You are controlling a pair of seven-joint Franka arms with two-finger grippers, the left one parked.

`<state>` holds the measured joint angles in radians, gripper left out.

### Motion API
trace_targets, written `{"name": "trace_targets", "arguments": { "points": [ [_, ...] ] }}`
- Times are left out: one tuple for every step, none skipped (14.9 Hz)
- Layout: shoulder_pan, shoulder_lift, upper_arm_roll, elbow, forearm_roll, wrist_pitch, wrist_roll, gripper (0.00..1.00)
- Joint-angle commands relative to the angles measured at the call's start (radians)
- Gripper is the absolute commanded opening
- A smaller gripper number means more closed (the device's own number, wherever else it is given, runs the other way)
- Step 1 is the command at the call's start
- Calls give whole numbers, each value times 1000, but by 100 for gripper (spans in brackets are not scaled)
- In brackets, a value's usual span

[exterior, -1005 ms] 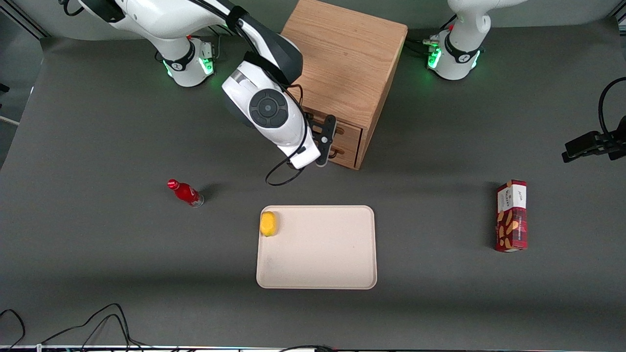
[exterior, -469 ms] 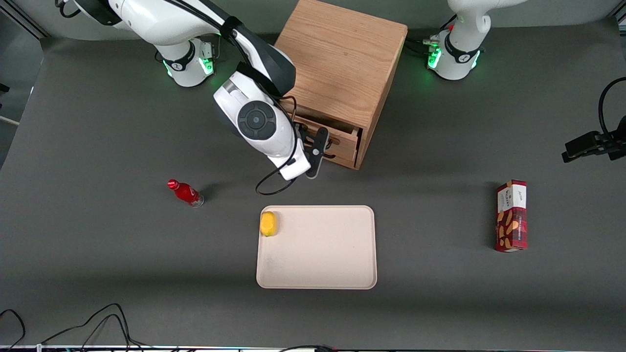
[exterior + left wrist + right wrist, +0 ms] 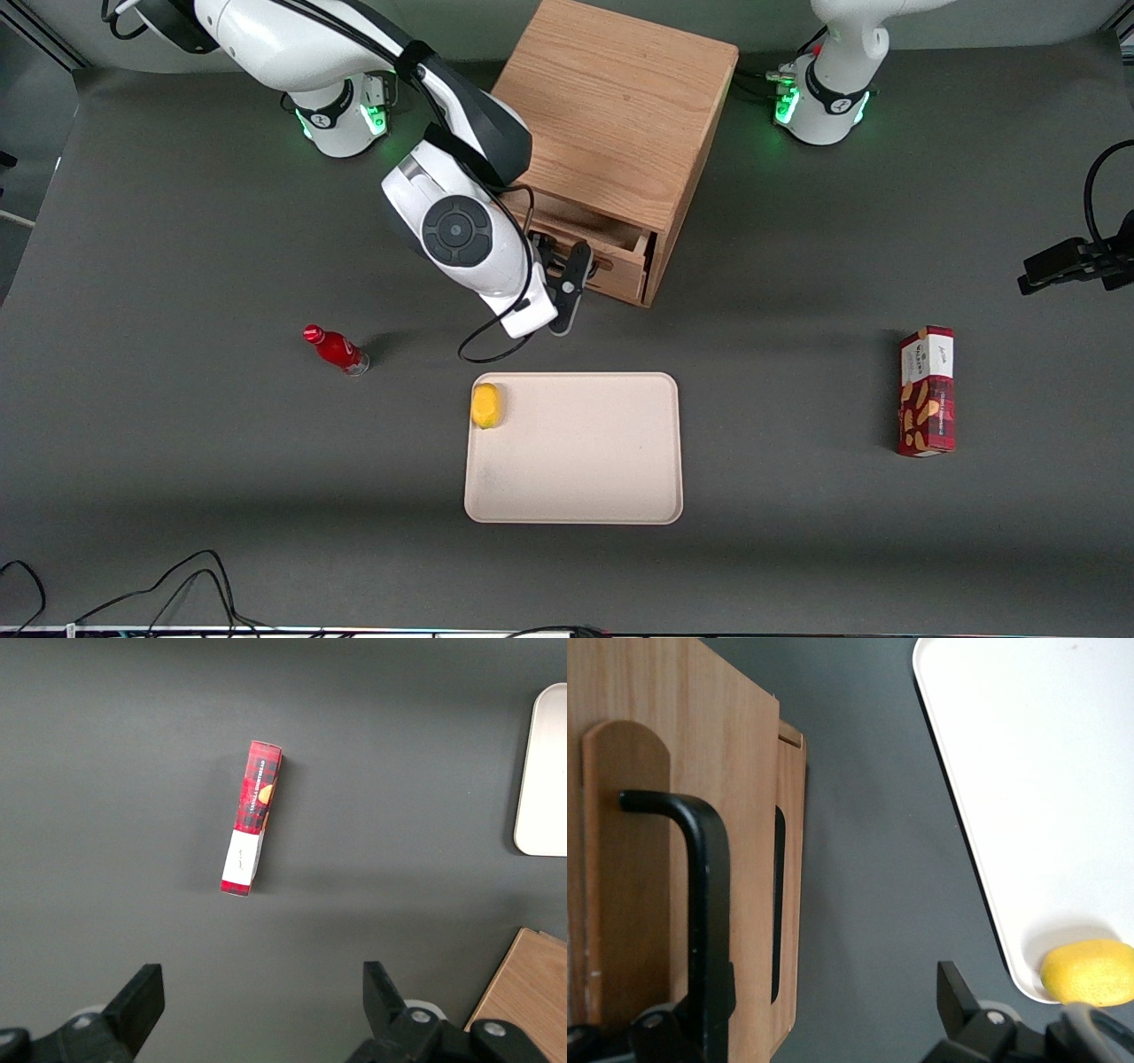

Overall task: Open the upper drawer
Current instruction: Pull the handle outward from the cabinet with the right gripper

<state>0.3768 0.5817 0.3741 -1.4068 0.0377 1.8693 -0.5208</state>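
The oak cabinet [image 3: 620, 115] stands between the two arm bases. Its upper drawer [image 3: 592, 237] is pulled partly out, with a strip of its inside showing above the front panel. My right gripper [image 3: 571, 282] is at that panel, directly in front of the drawer. In the right wrist view the gripper [image 3: 806, 1014] is open, its fingers spread wide. One finger [image 3: 656, 1028] lies against the black bar handle [image 3: 709, 904] of the upper drawer [image 3: 638, 859]. The lower drawer front [image 3: 793, 886] shows beside it, set farther back.
A cream tray [image 3: 576, 496] lies nearer the front camera than the cabinet, with a lemon [image 3: 485, 405] in one corner. A red bottle [image 3: 337, 349] lies toward the working arm's end. A red snack box [image 3: 927, 391] lies toward the parked arm's end.
My arm has drawn back toward the front camera, and the upper drawer has slid farther out of the cabinet with it.
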Motion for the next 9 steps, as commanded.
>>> {"name": "trace_targets", "arguments": {
  "points": [
    [1,38,-4,64,-19,-7,-11,100],
    [-1,43,-12,69,-18,-7,-14,100],
    [-2,43,-14,72,-19,-7,-15,100],
    [-4,43,-14,74,-19,-7,-15,100],
    [-4,43,-14,75,-21,-9,-16,100],
    [-4,43,-14,80,-21,-9,-16,100],
    [-6,43,-20,83,-22,-9,-16,100],
    [-4,43,-29,88,-21,-9,-16,100],
    [-4,43,-33,89,-19,-19,-18,100]
  ]
}}
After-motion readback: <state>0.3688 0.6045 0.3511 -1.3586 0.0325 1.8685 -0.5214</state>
